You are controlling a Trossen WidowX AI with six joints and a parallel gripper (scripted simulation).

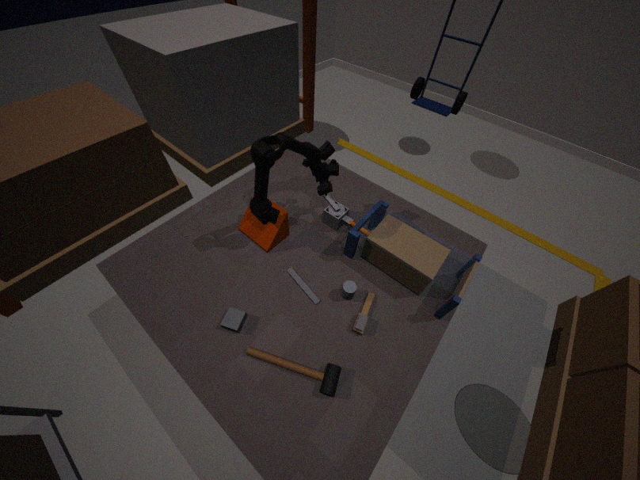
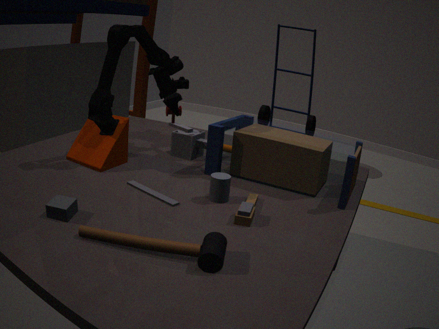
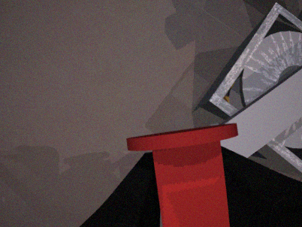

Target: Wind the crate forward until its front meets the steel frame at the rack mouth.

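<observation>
While the black gripper (image 1: 325, 188) (image 2: 173, 107) (image 3: 180, 156) is closed partly, it has hold of the red round-flanged knob (image 2: 172, 113) (image 3: 192, 188) of the flat grey crank handle (image 1: 332, 203) (image 2: 181, 127) (image 3: 268, 113). Below the tool is the grey metal box winch (image 1: 332, 219) (image 2: 181, 145) (image 3: 246, 56). Beyond the winch from the tool, the tan box-shaped crate (image 1: 405, 248) (image 2: 280, 159) sits flat, near the blue steel frame (image 1: 349, 240) (image 2: 214, 150)

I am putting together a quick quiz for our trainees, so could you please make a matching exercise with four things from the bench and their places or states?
1. Gripper
2. Crate
3. Mallet
4. Winch

A. Between the two blue frames
B. Lying with its black head on one end
C. Closed on the red grip
D. Under the crank arm

1-C; 2-A; 3-B; 4-D
</observation>
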